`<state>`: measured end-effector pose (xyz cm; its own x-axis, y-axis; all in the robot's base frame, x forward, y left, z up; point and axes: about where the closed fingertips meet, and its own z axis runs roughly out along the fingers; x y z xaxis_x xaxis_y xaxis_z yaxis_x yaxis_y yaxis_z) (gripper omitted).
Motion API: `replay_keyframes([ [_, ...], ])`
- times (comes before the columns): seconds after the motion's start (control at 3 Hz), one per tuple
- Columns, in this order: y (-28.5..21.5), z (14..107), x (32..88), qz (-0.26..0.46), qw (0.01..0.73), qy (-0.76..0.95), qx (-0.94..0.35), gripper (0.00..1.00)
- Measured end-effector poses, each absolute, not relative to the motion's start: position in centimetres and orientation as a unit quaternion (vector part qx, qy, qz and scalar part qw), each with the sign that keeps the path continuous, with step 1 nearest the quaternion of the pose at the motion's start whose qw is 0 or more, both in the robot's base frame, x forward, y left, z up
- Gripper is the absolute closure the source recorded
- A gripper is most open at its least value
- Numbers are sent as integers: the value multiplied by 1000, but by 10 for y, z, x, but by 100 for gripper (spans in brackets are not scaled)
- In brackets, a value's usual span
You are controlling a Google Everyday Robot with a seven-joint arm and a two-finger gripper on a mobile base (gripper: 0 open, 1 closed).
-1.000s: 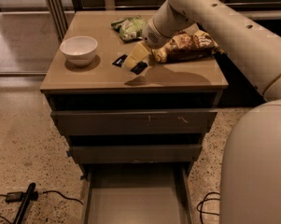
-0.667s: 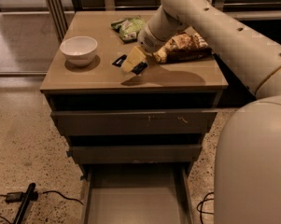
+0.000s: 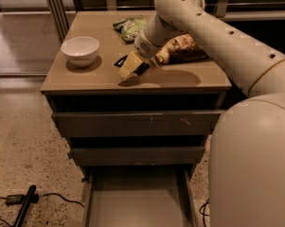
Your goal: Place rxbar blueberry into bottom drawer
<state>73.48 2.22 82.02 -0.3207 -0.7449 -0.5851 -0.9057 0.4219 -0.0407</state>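
Note:
The rxbar blueberry (image 3: pixel 119 61) is a small dark wrapper lying flat on the cabinet top, between the bowl and the chip bag. Both its ends show; only its middle is hidden behind my gripper. My gripper (image 3: pixel 131 67) hangs from the cream arm and sits low over the cabinet top, right over the bar's middle. I cannot tell whether it touches the bar. The bottom drawer (image 3: pixel 137 207) is pulled out below the two shut drawers, and its flat grey floor is bare.
A white bowl (image 3: pixel 80 50) stands at the left of the cabinet top (image 3: pixel 85 82). A green bag (image 3: pixel 130 26) lies at the back, and a yellow-brown chip bag (image 3: pixel 182 48) under the arm on the right. A black object with a cable (image 3: pixel 23 207) lies on the floor at the left.
My gripper has shifted a little to the left and lower, closer to the dark bar. The bar, bowl and bags have not moved.

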Motion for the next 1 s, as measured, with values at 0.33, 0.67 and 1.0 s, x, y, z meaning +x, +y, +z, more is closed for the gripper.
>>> replay_keyframes([
  [0.33,25,814,735,150,264,800,-518,1],
  [0.67,25,814,735,150,264,800,-518,23],
  [1.0,25,814,735,150,264,800,-518,46],
])
